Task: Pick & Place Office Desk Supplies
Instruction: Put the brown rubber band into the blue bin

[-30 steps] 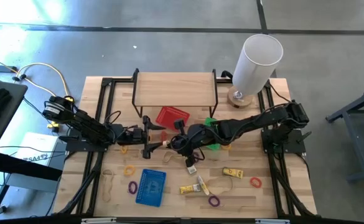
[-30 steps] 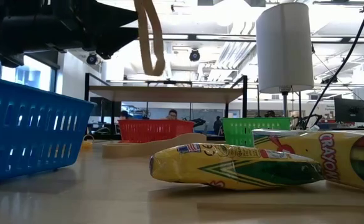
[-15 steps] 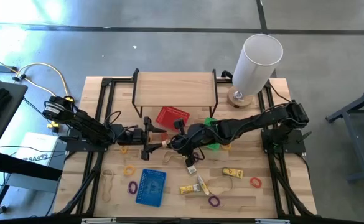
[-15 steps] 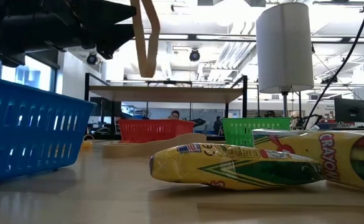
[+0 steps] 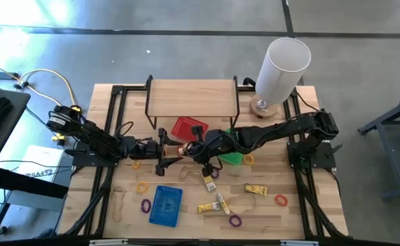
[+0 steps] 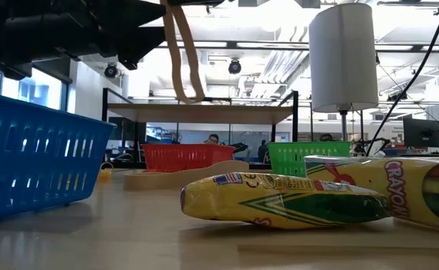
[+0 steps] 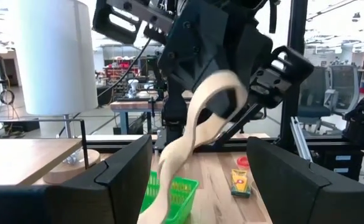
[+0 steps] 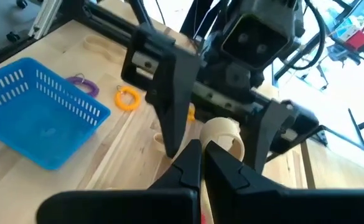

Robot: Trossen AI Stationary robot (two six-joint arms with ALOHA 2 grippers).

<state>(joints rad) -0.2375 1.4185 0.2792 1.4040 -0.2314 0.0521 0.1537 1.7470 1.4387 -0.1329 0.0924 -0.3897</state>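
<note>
From above, the right end effector (image 5: 194, 147) sits mid-table facing the left end effector (image 5: 164, 150), just in front of the red basket (image 5: 188, 128). Its fingers are pressed together on a pale tan band (image 5: 183, 149). The left one is spread wide and holds nothing. The green basket (image 5: 231, 156) is partly hidden under the right arm, and the blue basket (image 5: 165, 205) lies nearer the front; none shows anything inside. Loops and crayon packs (image 5: 255, 189) lie scattered on the table (image 5: 309, 205).

At table height, the band (image 6: 180, 52) hangs in the air as a long limp loop, high above the wood. Red (image 6: 187, 157) and green (image 6: 304, 158) baskets stand behind. What they hold cannot be seen from here.

The left wrist camera shows the band (image 7: 191, 143) drooping from the right end effector (image 7: 228, 93), between the left's spread fingers (image 7: 122, 180).

The right wrist camera shows the band (image 8: 222, 134) pinched at its fingertips (image 8: 194, 158), and the blue basket (image 8: 38, 118) empty.

The risk, as I judge it: the grip takes only the band's edge, so a swing may shake it loose, or it may snag on the left fingers.
</note>
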